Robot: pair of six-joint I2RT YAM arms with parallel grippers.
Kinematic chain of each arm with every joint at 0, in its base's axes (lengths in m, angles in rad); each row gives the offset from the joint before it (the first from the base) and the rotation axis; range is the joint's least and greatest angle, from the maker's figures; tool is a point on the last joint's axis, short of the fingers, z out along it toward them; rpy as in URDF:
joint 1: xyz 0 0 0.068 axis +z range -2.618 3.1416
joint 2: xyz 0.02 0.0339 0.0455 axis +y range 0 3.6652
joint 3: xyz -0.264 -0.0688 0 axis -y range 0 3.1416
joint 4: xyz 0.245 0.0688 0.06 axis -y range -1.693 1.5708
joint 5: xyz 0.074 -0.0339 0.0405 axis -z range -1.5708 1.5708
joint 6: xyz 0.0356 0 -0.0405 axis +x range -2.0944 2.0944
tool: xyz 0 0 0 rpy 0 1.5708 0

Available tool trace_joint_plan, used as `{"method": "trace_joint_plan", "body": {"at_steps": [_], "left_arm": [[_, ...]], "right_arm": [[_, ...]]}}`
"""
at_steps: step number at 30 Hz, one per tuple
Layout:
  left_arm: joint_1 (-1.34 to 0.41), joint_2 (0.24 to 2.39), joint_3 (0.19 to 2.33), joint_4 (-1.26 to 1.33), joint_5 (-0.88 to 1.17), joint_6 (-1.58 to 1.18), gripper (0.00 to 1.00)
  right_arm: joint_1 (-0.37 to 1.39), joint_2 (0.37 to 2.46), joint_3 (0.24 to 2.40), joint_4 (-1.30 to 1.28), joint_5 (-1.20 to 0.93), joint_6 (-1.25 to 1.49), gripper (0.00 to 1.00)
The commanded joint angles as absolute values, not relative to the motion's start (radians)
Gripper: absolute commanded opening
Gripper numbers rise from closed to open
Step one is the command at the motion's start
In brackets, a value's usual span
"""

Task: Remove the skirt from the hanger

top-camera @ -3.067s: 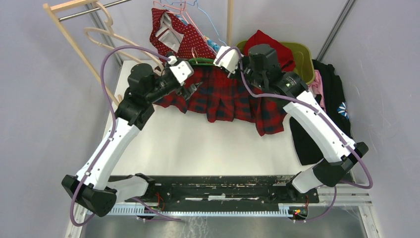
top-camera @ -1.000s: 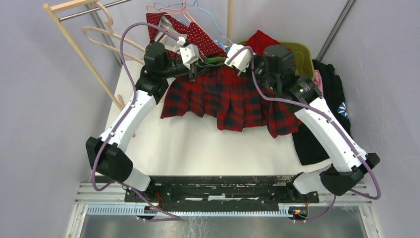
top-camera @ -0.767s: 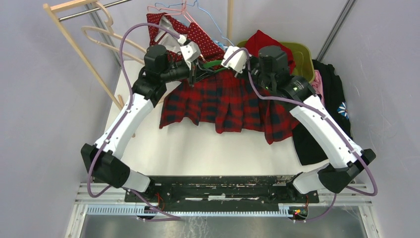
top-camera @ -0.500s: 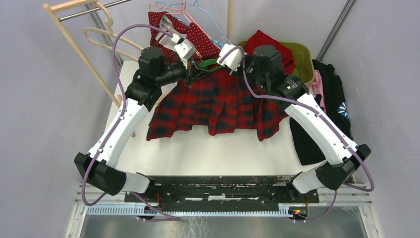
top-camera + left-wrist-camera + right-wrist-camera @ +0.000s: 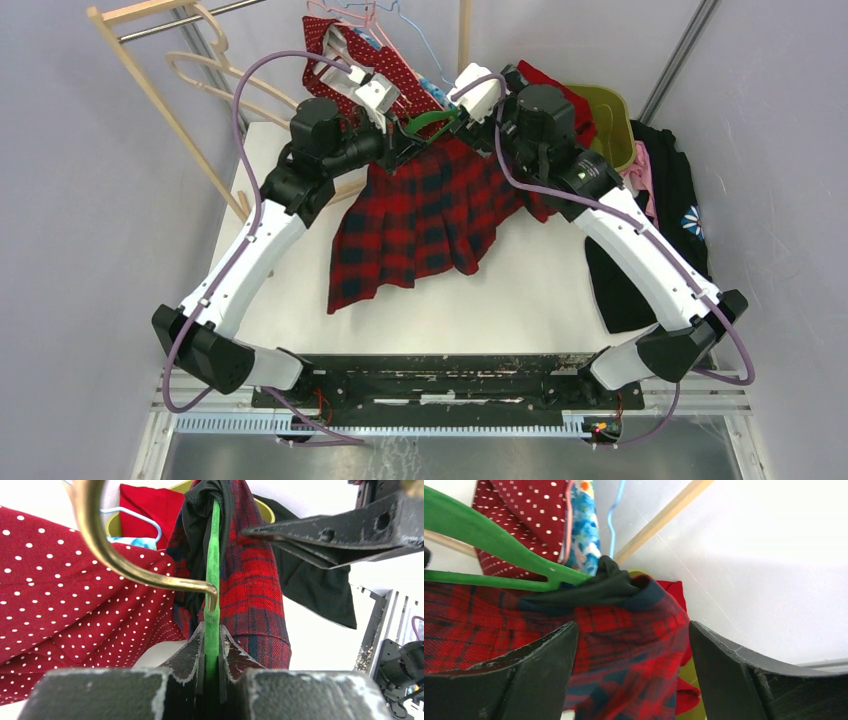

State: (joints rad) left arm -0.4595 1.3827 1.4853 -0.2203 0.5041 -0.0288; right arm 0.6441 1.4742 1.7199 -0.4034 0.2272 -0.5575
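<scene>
Left gripper (image 5: 212, 630): clamped on the green hanger (image 5: 213, 555), at mid-bar.
Right gripper (image 5: 631, 630): jaws wide apart, holding nothing, facing the waistband (image 5: 609, 587).
Skirt (image 5: 420, 215): waistband caught over the hanger's far end; hem on the worktop (image 5: 540, 290).
Procedure: hold the hanger steady, pinch the waistband, and draw it outward off the end.

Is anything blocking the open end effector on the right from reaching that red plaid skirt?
Nothing visible does. In the right wrist view the right end effector stands open with the skirt straight ahead of its fingers. Only the green hanger, its end tucked inside the waistband, is close by.
</scene>
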Motion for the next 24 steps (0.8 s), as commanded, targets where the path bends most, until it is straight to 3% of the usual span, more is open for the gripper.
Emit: {"method": "trace_joint_plan", "body": {"at_steps": [1, 6, 21, 23, 24], "left_arm": [[-0.453, 1.336, 1.529, -0.103, 0.44, -0.044, 0.03], [-0.453, 1.316, 1.519, -0.116, 0.416, -0.006, 0.03], [-0.454, 1.218, 1.518, -0.143, 0.412, 0.028, 0.03], [-0.453, 1.209, 1.517, -0.145, 0.408, 0.03, 0.03], [-0.454, 1.205, 1.516, -0.151, 0.408, 0.035, 0.03]], "right_arm": [[0.646, 1.468, 1.79, -0.315, 0.311, -0.567, 0.86], [0.644, 1.463, 1.896, -0.307, 0.291, -0.421, 0.87], [0.604, 1.544, 1.812, -0.301, 0.237, -0.272, 0.82], [0.602, 1.55, 1.811, -0.307, 0.249, -0.284, 0.78], [0.601, 1.552, 1.809, -0.311, 0.249, -0.294, 0.7]]}}
